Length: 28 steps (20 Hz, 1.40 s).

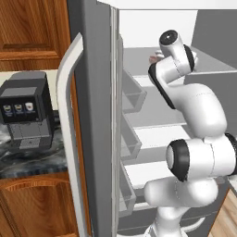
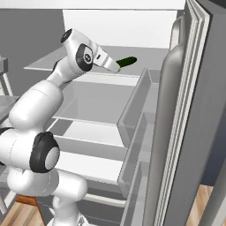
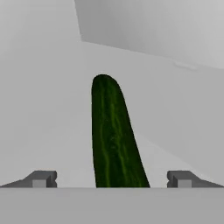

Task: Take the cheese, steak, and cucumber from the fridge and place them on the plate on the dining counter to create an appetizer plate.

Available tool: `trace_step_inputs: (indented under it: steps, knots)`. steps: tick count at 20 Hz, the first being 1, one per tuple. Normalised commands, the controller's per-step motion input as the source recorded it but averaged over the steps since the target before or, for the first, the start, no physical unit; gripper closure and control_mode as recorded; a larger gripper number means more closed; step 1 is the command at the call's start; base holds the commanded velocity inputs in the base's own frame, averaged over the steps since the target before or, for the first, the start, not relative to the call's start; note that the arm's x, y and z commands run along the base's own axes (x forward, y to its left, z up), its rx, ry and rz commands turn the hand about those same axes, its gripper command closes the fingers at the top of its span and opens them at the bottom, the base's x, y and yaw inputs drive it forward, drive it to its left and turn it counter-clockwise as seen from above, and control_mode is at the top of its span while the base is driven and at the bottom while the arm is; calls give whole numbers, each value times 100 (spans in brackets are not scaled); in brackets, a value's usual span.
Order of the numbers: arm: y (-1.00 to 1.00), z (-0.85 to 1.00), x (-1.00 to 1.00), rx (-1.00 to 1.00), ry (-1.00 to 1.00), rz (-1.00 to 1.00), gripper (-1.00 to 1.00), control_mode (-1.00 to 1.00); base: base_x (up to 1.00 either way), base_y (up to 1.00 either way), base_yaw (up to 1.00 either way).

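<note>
While your two-finger gripper (image 3: pixel 112 179) stands wide open and empty in the lower centre of the hand view, straddling the dark green glossy cucumber (image 3: pixel 113 135) lying on the grey fridge shelf (image 2: pixel 95 103), you probably need to advance, then close.

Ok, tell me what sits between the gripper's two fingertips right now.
The cucumber lies between the fingertips of the open gripper, with bare shelf on either side of it, as the hand view shows. Neither tip touches it.
</note>
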Motion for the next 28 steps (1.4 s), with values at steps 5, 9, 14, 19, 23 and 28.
trace_step_inputs:
  steps: [5, 9, 14, 19, 23, 28]
  knots:
    - [-22, -4, 22, 1, 0, -4, -100, -100, 0, 0, 0]
    - [-16, -16, 22, 0, 0, -4, -100, -100, 0, 0, 0]
    - [-7, -19, 18, 0, 0, -3, -100, -100, 0, 0, 0]
    - [0, -16, 6, 0, 0, -2, 100, -100, 0, 0, 0]
    - [0, -3, 0, 0, 0, -3, 100, -100, 0, 0, 0]
    - [0, 0, 0, 0, 0, 0, 100, -100, 0, 0, 0]
